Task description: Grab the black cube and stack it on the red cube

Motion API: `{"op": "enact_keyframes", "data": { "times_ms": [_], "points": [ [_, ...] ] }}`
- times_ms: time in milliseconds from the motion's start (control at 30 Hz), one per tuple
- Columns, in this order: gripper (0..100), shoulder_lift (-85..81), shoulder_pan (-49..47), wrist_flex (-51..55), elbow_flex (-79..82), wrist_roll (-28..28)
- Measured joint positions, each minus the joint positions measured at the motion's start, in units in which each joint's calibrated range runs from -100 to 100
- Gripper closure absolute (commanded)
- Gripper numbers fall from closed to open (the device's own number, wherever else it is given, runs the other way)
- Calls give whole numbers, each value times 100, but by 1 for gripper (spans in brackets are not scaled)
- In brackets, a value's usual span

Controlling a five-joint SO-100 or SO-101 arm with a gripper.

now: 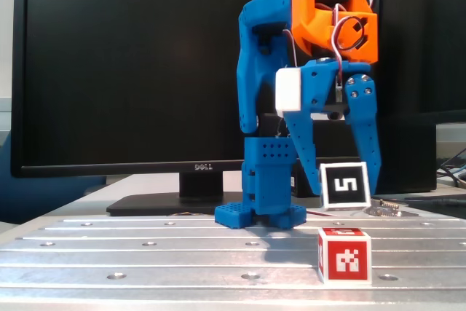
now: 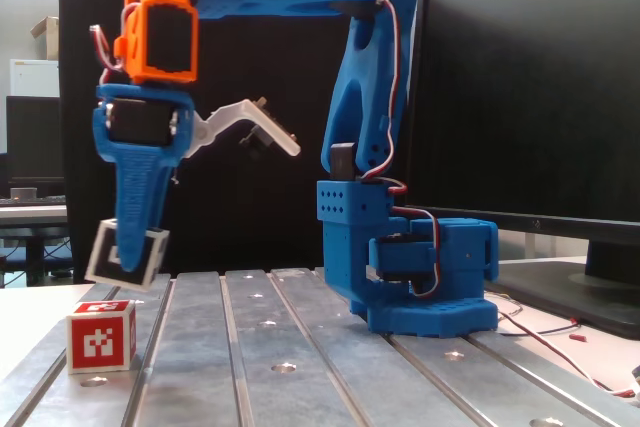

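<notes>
Pincer (image 1: 342,186) clamped on the black cube (image 1: 344,186), carried clear of the table so it can pass over the red cube (image 1: 344,255), directly below and apart.

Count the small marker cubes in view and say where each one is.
2. The black-faced, white-edged cube hangs in the blue claw, above the metal table. The red-faced, white-edged cube sits on the table just below it. No others are visible.
</notes>
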Motion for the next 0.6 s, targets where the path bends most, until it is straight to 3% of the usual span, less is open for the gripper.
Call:
{"op": "enact_keyframes", "data": {
  "times_ms": [600],
  "points": [
    [84,541,111,17,-534,58]
  ]
}}
